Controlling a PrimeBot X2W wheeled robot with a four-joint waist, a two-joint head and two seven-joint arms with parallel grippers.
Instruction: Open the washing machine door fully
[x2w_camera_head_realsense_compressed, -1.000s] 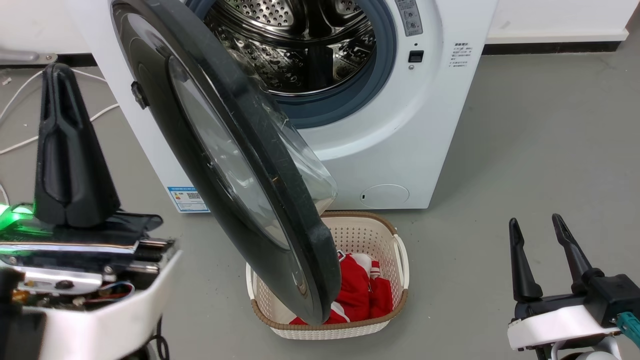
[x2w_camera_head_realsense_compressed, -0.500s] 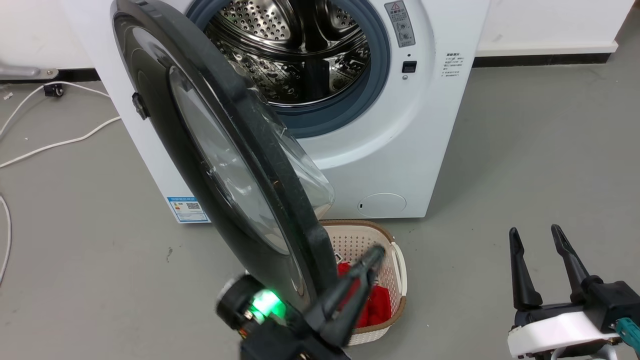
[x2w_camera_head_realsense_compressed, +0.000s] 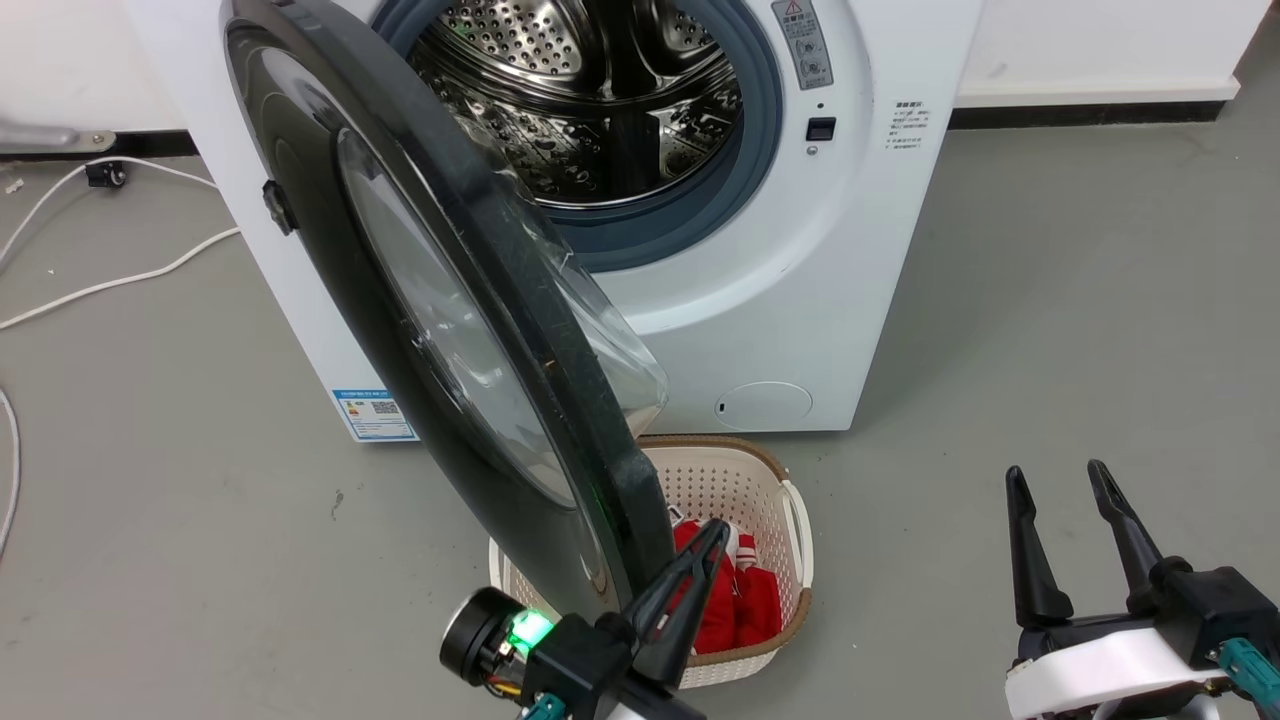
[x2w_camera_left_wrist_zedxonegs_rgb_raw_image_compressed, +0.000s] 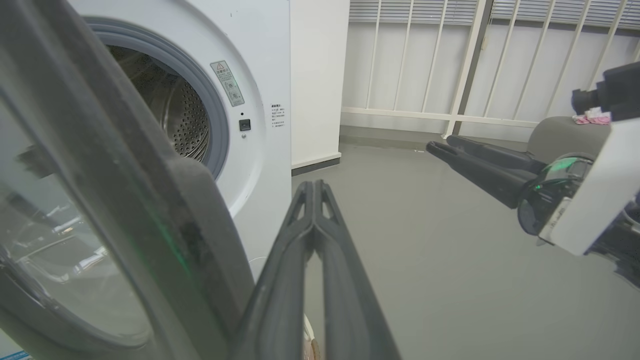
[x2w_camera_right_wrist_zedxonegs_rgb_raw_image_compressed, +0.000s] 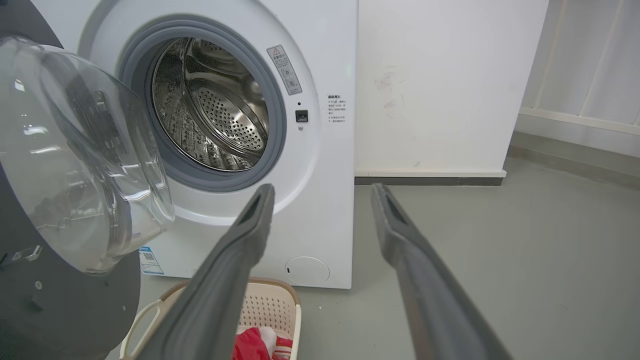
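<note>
The washing machine door (x2w_camera_head_realsense_compressed: 430, 300) stands half open above the basket (x2w_camera_head_realsense_compressed: 760, 480). The clenched left pincer (x2w_camera_head_realsense_compressed: 712, 535), just beside its free edge, could slip off when pushing. The right pincer (x2w_camera_head_realsense_compressed: 1054, 468) hangs released.

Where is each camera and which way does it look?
Head view: on the head, looking forward and down at the round glossy black door, white box-shaped washing machine and cream perforated basket; shut left gripper and open right gripper show.
Left wrist view: on the left wrist, looking along its shut fingers past the door's edge; the right gripper shows too.
Right wrist view: on the right wrist, looking between its open fingers into the perforated steel drum.
All share the door and drum.
</note>
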